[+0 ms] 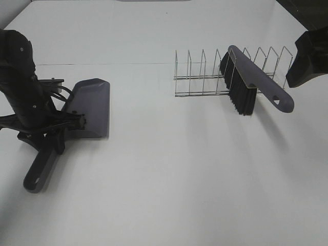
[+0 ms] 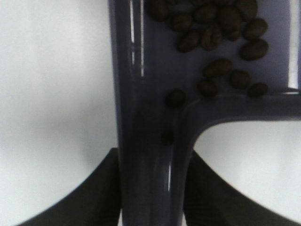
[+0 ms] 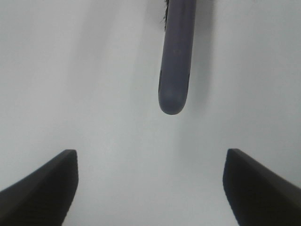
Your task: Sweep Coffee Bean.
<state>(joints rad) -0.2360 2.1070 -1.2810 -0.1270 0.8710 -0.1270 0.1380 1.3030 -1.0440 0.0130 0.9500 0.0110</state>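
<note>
Dustpan handle [image 2: 150, 155] clamped in left pincer [image 2: 151, 188], coffee beans [image 2: 216, 33] beyond in pan. Right pincer [image 3: 150, 183] apart, brush [image 3: 175, 66] ahead, released on rack [image 1: 205, 77]. Sweeping appears complete; next, releasing dustpan on table.

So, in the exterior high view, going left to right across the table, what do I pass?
Left arm with its gripper clamped on the dustpan's handle → dustpan → bare table → wire rack → brush resting in the rack → right gripper, open, clear of the brush.

White table [image 1: 169, 179] — grey dustpan [image 1: 92, 105], wire rack [image 1: 205, 77] bearing brush [image 1: 246, 84]
</note>
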